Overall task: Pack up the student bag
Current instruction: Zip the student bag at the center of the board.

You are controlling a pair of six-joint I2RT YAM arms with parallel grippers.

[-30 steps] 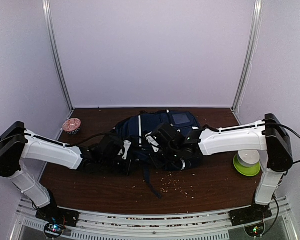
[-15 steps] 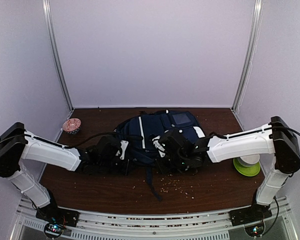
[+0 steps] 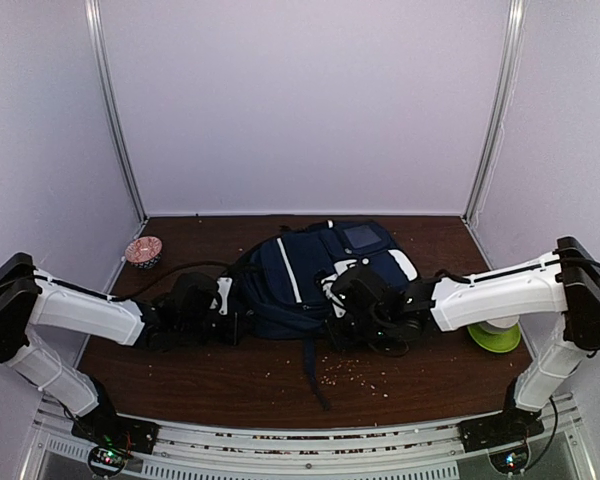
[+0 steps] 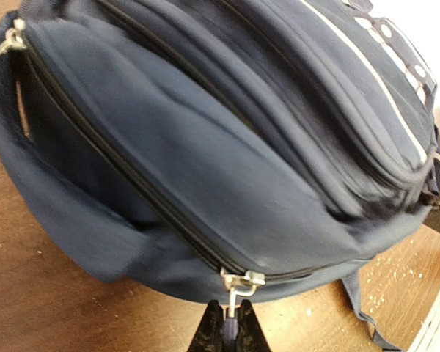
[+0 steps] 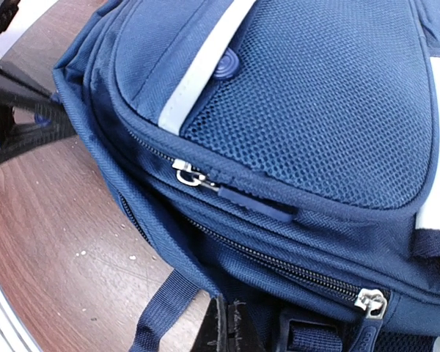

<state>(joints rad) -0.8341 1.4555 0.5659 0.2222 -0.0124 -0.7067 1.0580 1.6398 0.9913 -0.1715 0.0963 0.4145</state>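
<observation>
The left gripper (image 4: 227, 317) pinches the metal zipper pull (image 4: 239, 281) at the left end of the student bag (image 3: 315, 265). The right gripper (image 5: 231, 317) has its jaws pressed together against the bag's near right edge; whether cloth is caught between them cannot be told. The bag lies mid-table (image 3: 180, 370), between both grippers.

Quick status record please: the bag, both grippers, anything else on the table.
bag: student bag lies mid-table, strap trailing toward the near edge
left gripper: fingers shut on a zipper pull at the bag's left end
right gripper: fingers shut against the bag's near edge; grip unclear
other items: pink bowl far left, green dish right, crumbs on table
</observation>
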